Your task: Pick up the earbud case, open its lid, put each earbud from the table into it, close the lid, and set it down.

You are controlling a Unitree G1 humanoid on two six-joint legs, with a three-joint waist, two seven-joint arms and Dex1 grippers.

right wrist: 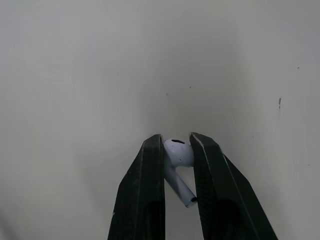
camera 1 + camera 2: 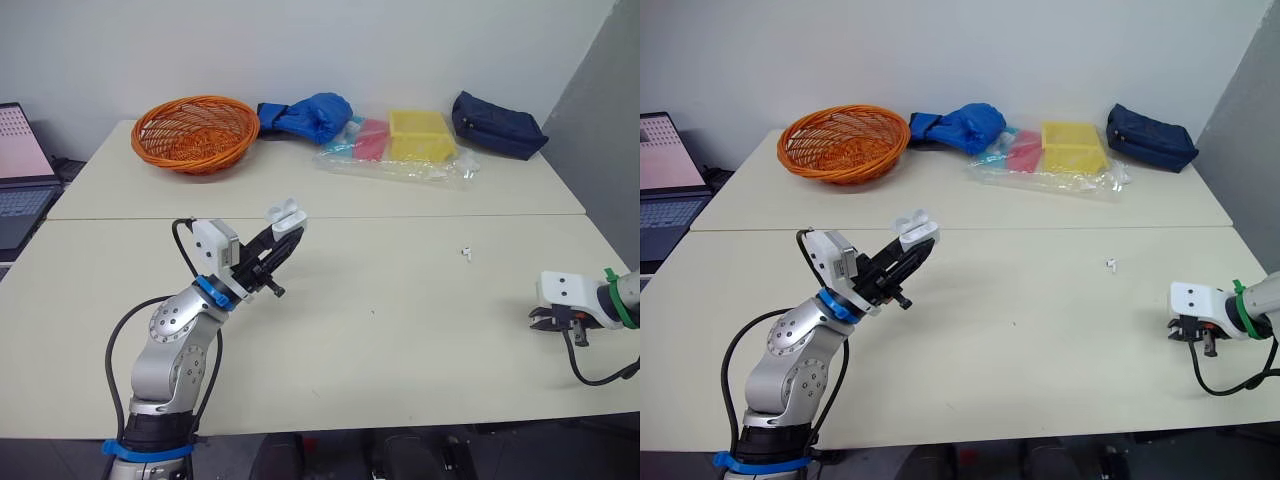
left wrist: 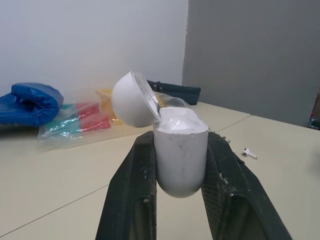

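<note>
On the cream table (image 2: 400,330), toward its left front: left gripper (image 2: 283,240) raised, clamped on the earbud case (image 3: 181,160), lid (image 3: 131,99) hinged open. Low by the right edge: right gripper (image 2: 540,320) pinching one earbud (image 1: 177,152). Between them, loose on the tabletop: second earbud (image 2: 466,252).

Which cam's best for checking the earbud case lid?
Left wrist view: the white rounded plastic earbud case sits close-up, clamped by the left gripper, lid hinged open. Both eye views show it small at that gripper's tip, lid detail unclear.
</note>
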